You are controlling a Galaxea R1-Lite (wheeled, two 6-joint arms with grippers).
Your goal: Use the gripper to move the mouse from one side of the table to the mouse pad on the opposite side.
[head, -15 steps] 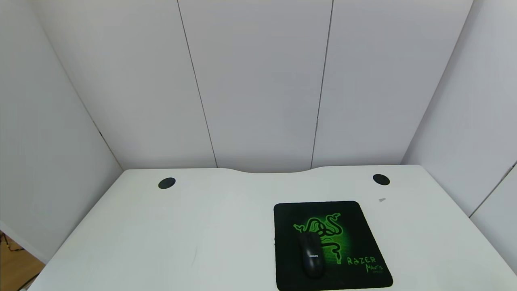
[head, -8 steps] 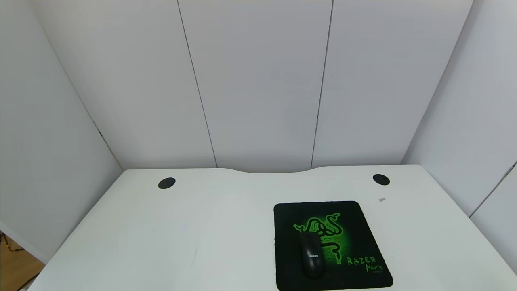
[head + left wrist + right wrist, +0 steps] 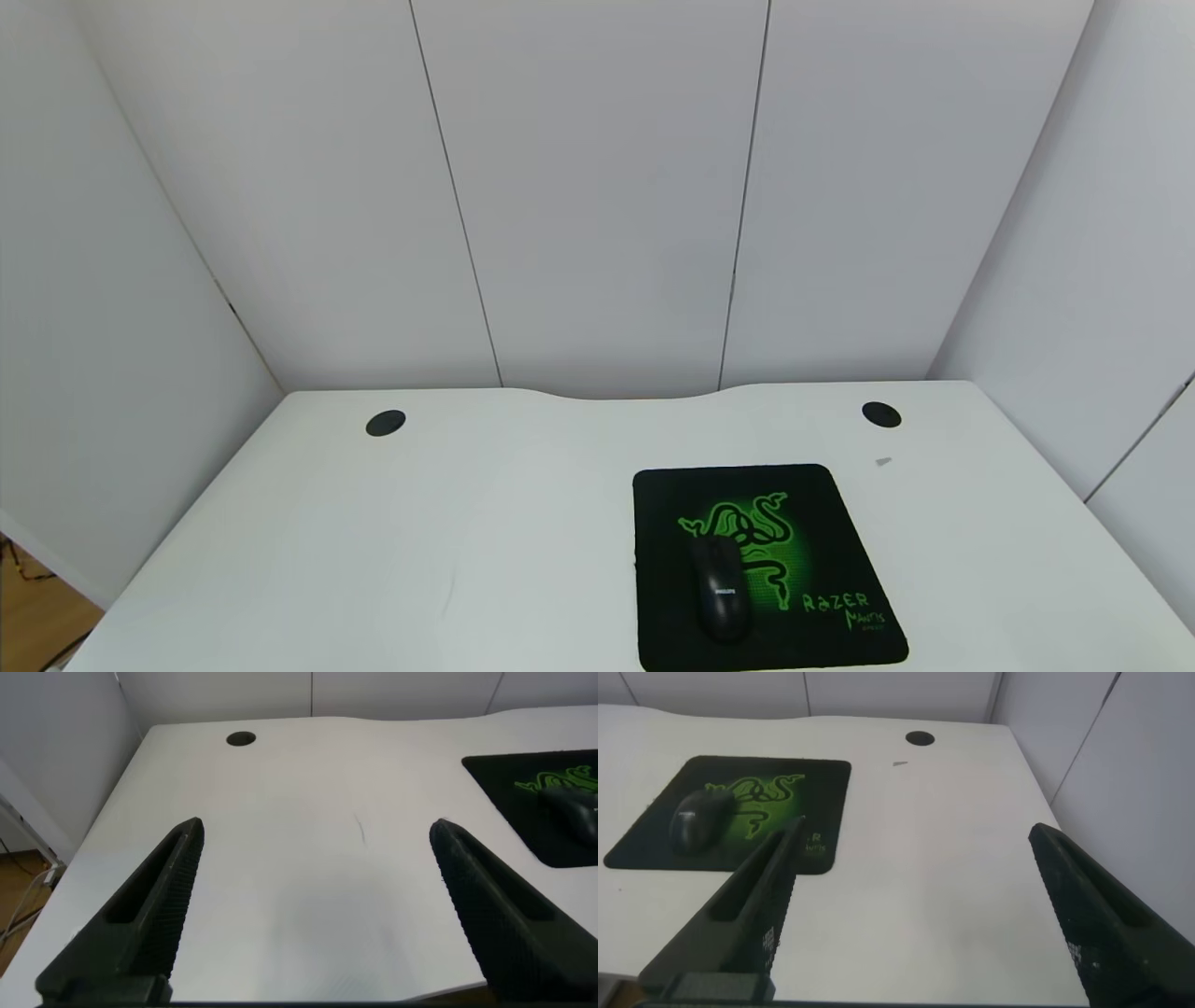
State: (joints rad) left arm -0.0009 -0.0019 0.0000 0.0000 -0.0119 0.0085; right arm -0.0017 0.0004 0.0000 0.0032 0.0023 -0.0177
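Observation:
The black mouse (image 3: 720,591) lies on the black mouse pad (image 3: 822,523) with the green emblem, on the right half of the white table (image 3: 420,551). It also shows in the right wrist view (image 3: 694,821) on the pad (image 3: 817,784), and at the edge of the left wrist view (image 3: 581,805). Neither arm shows in the head view. My left gripper (image 3: 318,831) is open and empty above the table's left part. My right gripper (image 3: 915,835) is open and empty above the table's right part, beside the pad.
Two round black cable holes sit near the table's curved back edge, left (image 3: 386,423) and right (image 3: 881,414). A small grey scrap (image 3: 882,461) lies to the right of the pad's back right corner. White walls close in the back and both sides. A thin dark mark (image 3: 361,829) is on the table.

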